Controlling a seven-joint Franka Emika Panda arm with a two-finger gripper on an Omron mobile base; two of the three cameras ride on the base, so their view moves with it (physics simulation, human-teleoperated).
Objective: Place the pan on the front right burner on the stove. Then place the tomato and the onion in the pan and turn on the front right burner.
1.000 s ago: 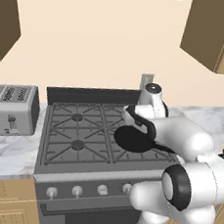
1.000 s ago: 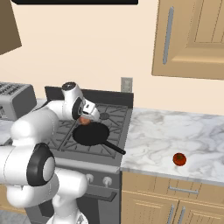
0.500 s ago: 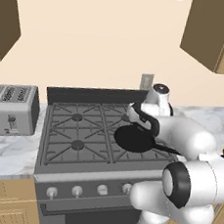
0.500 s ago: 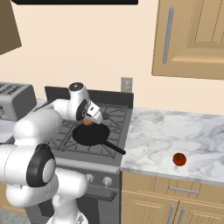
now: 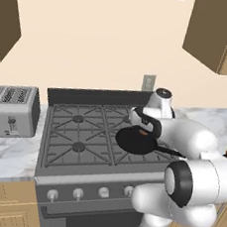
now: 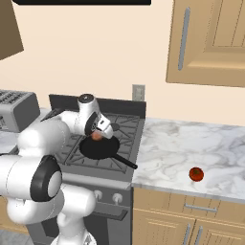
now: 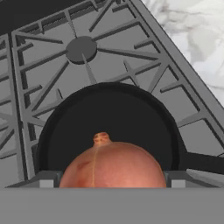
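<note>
**K:** Since a second ago the arm has barely moved; the onion (image 6: 97, 136) still hangs over the pan (image 6: 99, 147). Tomato (image 6: 195, 173) hasn't budged.

**R:** Gripper state?

**K:** Gripper (image 6: 99, 131) has its jaws spread wide with the onion sitting between them, so it reads as a grip on a fat round thing, not an empty hand. From the hand camera the onion (image 7: 112, 164) sits low between the fingers, stem nub pointing up the view, pan (image 7: 109, 127) directly beyond it.

**R:** Pan placement?

**K:** On the front right burner of the stove (image 5: 78, 131), handle running out toward the marble counter (image 6: 191, 148). Looks done.

**R:** Handling notes for the onion?

**K:** My read: light, firm, smooth skin, rolls freely. Hold across the widest part, which is roughly where it is held now. Release low so it doesn't bounce off the rim.

**R:** And the tomato?

**K:** Alone on the counter, well right of the stove. Likely softer and glossier, so pinch across the middle, gently. Knobs (image 5: 104, 192) are along the stove front, untouched as far as I can judge.
</note>
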